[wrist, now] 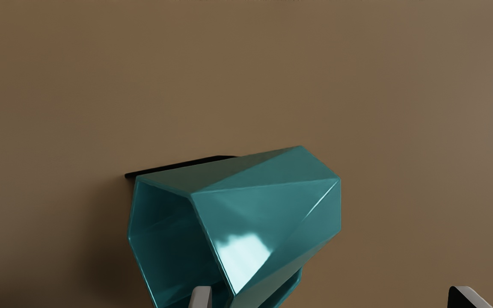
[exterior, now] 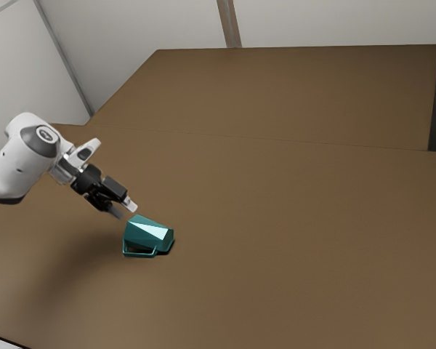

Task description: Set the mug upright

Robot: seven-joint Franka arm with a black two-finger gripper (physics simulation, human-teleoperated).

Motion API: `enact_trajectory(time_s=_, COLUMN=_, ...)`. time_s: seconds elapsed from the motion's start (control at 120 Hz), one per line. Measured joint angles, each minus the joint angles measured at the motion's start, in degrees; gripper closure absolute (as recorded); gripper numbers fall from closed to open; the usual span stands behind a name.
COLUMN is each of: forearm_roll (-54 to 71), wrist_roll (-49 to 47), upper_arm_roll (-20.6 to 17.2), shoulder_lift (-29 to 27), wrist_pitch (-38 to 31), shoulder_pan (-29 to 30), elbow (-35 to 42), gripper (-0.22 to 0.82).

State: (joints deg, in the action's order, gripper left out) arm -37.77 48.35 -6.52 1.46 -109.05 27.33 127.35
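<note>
The gripper (exterior: 123, 209) hangs just above a teal faceted mug (exterior: 147, 234), on the side of the exterior view's left. The mug lies on its side on the table, its handle toward the exterior view's bottom edge. In the wrist view the mug (wrist: 268, 205) shows its open mouth and part of its handle. The gripper (wrist: 330, 297) is open there, its two fingertips far apart. One fingertip overlaps the mug's mouth in that view; whether it touches is unclear. The other has bare table beside it.
A wide brown table (exterior: 298, 240) lies under the mug, with a seam across it toward the back. Pale walls (exterior: 334, 22) stand behind it. The arm comes in from the exterior view's left, and a dark shadow falls on the table below it.
</note>
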Motion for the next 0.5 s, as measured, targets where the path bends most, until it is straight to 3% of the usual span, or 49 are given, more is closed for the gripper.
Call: enact_trajectory(time_s=0.5, forearm_roll=-6.6, wrist_roll=11.2, upper_arm_roll=0.0, shoulder_lift=5.6, wrist_pitch=2.2, shoulder_pan=3.2, elbow=1.4, gripper=0.00)
